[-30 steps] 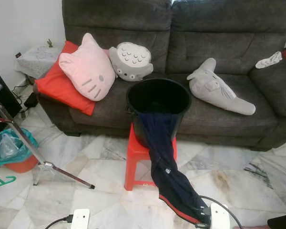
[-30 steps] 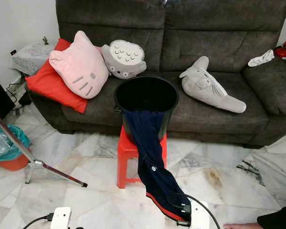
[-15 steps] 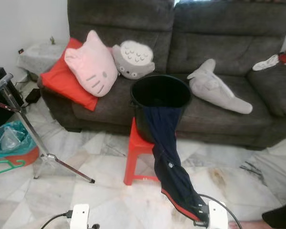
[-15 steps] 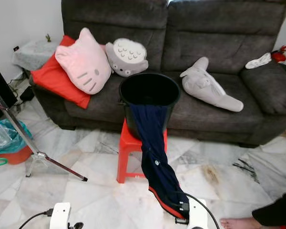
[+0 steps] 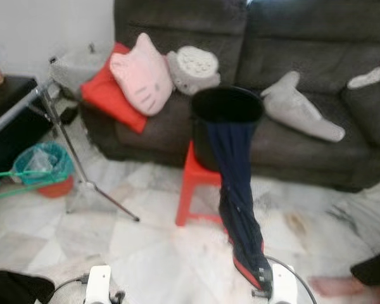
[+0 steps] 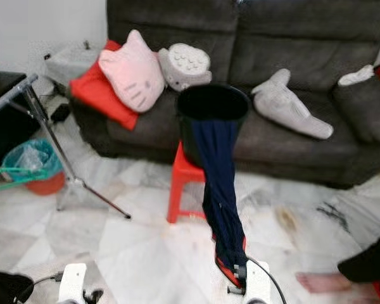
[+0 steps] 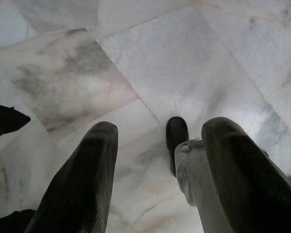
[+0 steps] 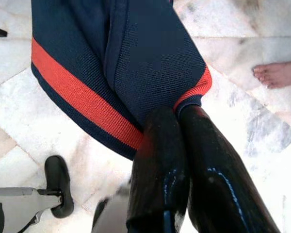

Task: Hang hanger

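The right gripper (image 8: pixel 177 114) was clenched on the navy garment's (image 5: pixel 237 183) hem; the green hanger (image 5: pixel 6 187) lay far off to its left — tugging risked toppling the bucket (image 5: pixel 227 117).

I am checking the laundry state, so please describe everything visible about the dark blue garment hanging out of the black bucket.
The dark blue garment looks like knitted sportswear with a red stripe along its hem. One end lies inside the black bucket on the red stool; the rest stretches down and forward, above the marble floor. The right gripper is shut on its striped hem.
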Robot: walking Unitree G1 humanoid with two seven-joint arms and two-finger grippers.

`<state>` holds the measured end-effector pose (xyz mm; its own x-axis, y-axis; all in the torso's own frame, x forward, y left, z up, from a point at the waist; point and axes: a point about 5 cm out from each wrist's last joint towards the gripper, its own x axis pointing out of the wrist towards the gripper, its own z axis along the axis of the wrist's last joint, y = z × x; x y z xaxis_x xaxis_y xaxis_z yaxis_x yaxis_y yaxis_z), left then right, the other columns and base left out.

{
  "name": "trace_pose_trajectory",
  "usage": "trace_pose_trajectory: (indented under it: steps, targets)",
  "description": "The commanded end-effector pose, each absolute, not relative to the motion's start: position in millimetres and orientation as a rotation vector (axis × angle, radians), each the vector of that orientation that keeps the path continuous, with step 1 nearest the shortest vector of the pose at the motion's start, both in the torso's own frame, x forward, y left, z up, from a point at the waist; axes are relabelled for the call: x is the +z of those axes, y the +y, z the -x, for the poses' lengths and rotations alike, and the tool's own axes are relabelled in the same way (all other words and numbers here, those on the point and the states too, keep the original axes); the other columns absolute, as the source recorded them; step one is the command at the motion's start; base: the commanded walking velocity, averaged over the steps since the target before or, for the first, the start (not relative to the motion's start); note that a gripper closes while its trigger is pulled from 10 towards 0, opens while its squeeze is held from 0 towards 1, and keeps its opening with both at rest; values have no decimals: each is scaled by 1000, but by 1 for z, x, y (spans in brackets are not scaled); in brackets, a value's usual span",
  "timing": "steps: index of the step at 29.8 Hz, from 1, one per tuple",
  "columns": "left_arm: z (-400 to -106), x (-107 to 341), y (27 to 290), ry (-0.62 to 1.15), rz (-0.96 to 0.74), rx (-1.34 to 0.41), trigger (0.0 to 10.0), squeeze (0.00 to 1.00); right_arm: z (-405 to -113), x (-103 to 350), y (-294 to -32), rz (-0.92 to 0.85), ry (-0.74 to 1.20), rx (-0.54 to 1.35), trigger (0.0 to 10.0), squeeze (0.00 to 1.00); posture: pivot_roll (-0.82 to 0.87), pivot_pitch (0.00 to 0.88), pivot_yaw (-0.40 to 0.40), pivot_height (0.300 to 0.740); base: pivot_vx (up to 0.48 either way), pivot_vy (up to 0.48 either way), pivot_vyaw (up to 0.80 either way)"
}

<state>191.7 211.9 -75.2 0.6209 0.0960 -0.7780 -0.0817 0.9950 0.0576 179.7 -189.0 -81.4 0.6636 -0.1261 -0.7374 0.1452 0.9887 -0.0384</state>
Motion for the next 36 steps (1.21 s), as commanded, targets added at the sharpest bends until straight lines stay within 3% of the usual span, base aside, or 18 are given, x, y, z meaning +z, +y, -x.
trace_pose_trajectory:
  steps: [1,11,16,21,36]
  targets:
    - [-187,-78,210,912,-9,102,10000,0,-170,-85,-194,-19,863,-178,10000,0,-82,0,1,740,-349,0,0]
    - [-188,-78,209,913,-22,98,10000,0,-173,-84,-193,-15,848,-161,10000,0,-76,0,0,740,-231,0,0]
    - [-189,-78,208,909,-21,94,10000,0,-183,-78,-194,-27,802,-177,10000,0,-76,0,4,740,0,0,0]
    - [-189,-77,209,904,-21,93,10000,0,-217,-56,-198,-84,626,-182,10000,0,-68,0,8,740,0,0,0]
    - [-189,-76,212,901,-34,87,10000,0,-234,-43,-199,-64,551,-181,10000,0,-55,0,20,740,0,0,0]
